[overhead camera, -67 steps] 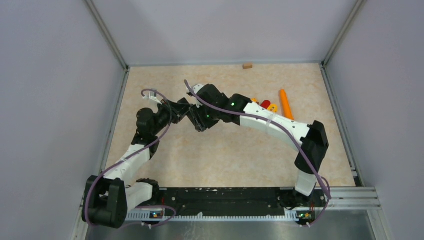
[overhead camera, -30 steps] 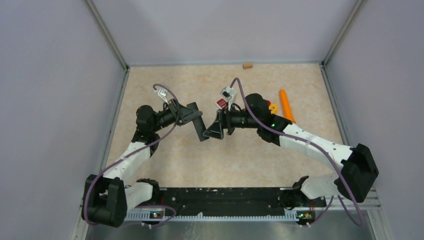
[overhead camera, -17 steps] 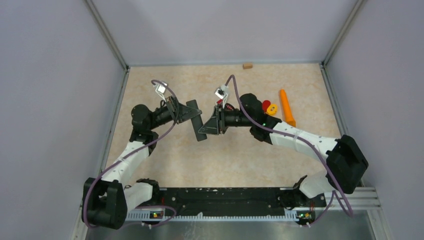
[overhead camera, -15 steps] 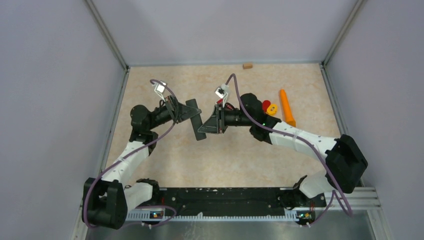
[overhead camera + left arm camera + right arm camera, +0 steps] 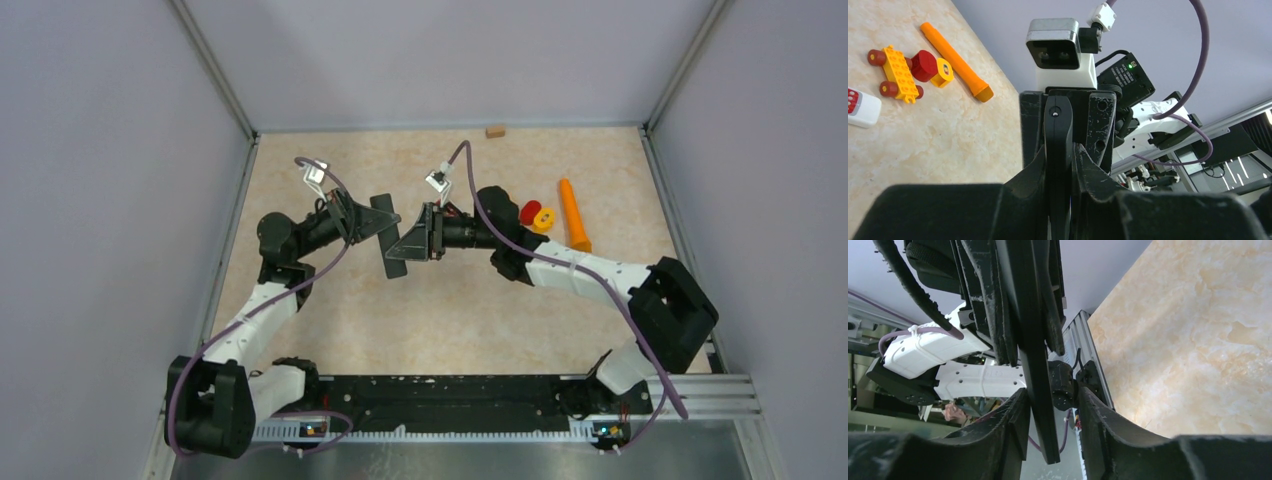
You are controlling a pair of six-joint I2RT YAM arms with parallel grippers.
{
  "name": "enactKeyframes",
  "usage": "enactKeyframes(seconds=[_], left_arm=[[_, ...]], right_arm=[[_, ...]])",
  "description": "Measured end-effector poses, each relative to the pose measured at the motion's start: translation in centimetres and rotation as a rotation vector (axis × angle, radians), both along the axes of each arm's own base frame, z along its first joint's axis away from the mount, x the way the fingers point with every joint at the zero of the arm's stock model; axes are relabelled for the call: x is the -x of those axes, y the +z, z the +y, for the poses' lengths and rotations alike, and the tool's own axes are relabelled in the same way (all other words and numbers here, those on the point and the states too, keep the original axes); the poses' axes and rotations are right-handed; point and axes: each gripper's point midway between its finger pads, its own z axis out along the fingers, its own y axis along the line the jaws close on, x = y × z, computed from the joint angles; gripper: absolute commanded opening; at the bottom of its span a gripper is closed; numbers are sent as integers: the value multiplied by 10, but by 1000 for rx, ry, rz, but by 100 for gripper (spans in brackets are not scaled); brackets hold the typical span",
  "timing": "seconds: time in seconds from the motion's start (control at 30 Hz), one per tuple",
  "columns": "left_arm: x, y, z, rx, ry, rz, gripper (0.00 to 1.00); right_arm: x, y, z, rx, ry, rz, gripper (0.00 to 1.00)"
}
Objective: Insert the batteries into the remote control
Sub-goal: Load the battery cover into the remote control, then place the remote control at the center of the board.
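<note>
One remote control [image 5: 382, 207], off the table [image 5: 450, 310], is clamped tight in the left gripper [image 5: 381, 224]. The right gripper [image 5: 1050, 407] has its two fingers [image 5: 1013, 425] part-open astride it, a gap on one side.

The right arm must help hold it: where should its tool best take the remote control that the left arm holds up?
Take the free end of the remote control, coming from the right, one finger each side of the slim bar; the left tool clamps the other end.

seemingly plain black remote [image 5: 396, 268], marbled beige table [image 5: 480, 320]
</note>
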Motion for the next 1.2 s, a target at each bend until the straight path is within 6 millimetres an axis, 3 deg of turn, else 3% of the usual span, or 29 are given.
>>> enactKeyframes(seconds=[0.23, 0.3, 0.4, 0.5, 0.63, 0.67, 0.8, 0.9, 1.07, 1.2], left_arm=[[5, 5, -1, 9, -10, -9, 0], [5, 6, -1, 10, -10, -12, 2], [5, 6, -1, 11, -10, -17, 12], [6, 7, -1, 15, -11, -13, 33], [7, 5, -1, -3, -7, -27, 95], [9, 4, -2, -11, -7, -23, 98], [9, -3, 1, -86, 42, -45, 99], [-6, -15, 11, -183, 168, -5, 99], [-39, -26, 62, -380, 561, 78, 99], [-45, -53, 97, -511, 743, 167, 99]], right_arm=[[-3, 5, 1, -33, -2, -19, 41], [-2, 8, 1, -42, 0, -27, 34], [0, 14, 1, -66, 15, -29, 15], [3, 19, 3, -97, 39, -34, 0], [-1, 15, 5, -107, 38, -18, 0], [-5, 12, 5, -96, 23, -12, 0], [-19, -12, 4, 5, -46, -18, 0], [-35, -23, 1, 124, -125, -67, 0], [-83, -67, -33, 496, -362, -140, 0], [-118, -120, -64, 875, -505, -200, 0]])
